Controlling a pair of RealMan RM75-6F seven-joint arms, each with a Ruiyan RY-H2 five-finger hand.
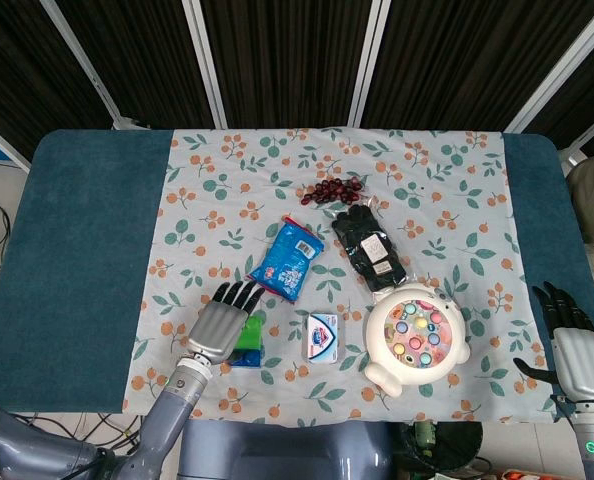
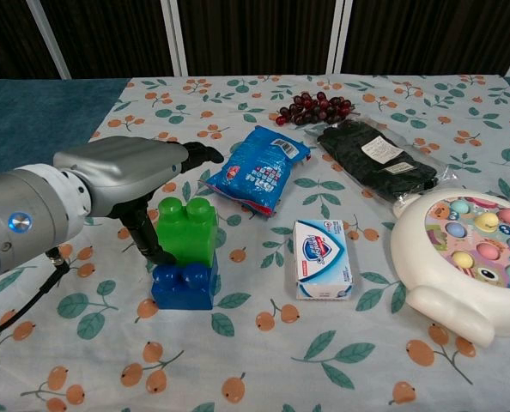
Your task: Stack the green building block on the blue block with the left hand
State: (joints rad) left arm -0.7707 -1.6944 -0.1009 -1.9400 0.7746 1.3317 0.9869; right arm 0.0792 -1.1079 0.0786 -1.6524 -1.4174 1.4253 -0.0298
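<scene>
Two stacked blocks point(image 2: 185, 257), soap label point(image 2: 322, 249) readable

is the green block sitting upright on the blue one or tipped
Upright. In the chest view the green block stands on the blue block, studs up. The left hand has its fingers spread beside it.

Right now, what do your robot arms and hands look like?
My left hand has a smooth silver-grey back and black fingers. Its wrist is a silver cylinder with a glowing blue light, and a black cable hangs below. My right hand looks alike: grey back, black fingers.
</scene>
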